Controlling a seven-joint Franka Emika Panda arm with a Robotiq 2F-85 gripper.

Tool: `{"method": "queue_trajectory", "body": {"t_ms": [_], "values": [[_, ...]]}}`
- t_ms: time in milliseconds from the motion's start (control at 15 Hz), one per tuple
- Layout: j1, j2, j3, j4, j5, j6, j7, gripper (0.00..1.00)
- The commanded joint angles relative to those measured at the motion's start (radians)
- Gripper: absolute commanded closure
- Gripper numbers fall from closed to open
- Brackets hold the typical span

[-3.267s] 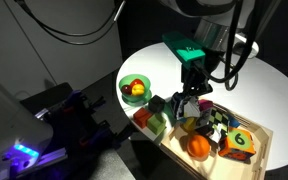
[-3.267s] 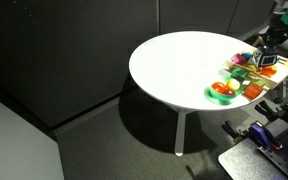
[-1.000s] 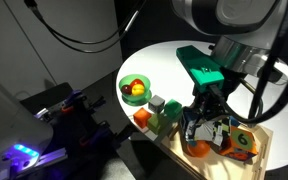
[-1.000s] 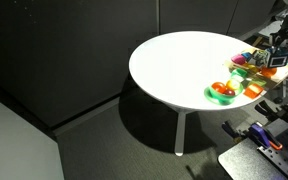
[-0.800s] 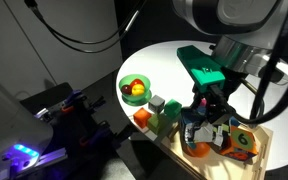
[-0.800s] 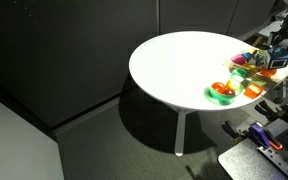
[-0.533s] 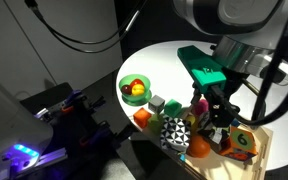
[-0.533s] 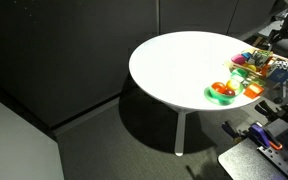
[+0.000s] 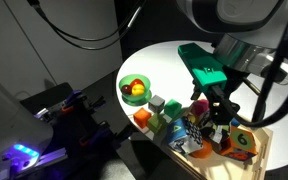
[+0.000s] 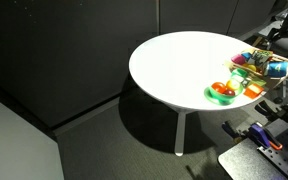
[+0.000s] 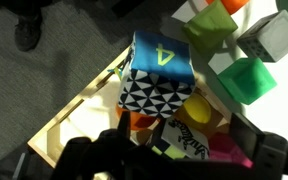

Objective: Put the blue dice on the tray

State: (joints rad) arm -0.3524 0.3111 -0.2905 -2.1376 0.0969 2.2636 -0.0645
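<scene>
The blue dice (image 11: 162, 54) lies in the near corner of the light-wood tray (image 11: 76, 112), its blue face with a pale 4 turned up. Right under that face is a black-and-white triangle pattern (image 11: 154, 96); it belongs to the same cube. In an exterior view the dice (image 9: 191, 135) sits at the tray's (image 9: 260, 157) end nearest the table edge. My gripper (image 11: 189, 165) hangs open just above the tray, apart from the dice, with nothing between its fingers. Below it lie a zebra-printed block (image 11: 189, 143) and a yellow ball (image 11: 199, 112).
A green bowl (image 9: 135, 88) with fruit stands on the round white table (image 10: 179, 65). Between the bowl and the tray sit a grey cube (image 9: 156, 101), a green cube (image 9: 169, 111) and an orange block (image 9: 143, 118). The tray also holds several toys, and it lies close to the table edge.
The jaws opened and let the dice go; it has dropped and rolled into the near end of the tray. The gripper has lifted a little above the tray.
</scene>
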Motion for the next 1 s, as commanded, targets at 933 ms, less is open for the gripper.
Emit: {"method": "queue_trajectory", "body": {"t_ms": [933], "values": [[0.106,-0.138,0.044,-0.2,-0.234,0.116,-0.137,0.0]]}}
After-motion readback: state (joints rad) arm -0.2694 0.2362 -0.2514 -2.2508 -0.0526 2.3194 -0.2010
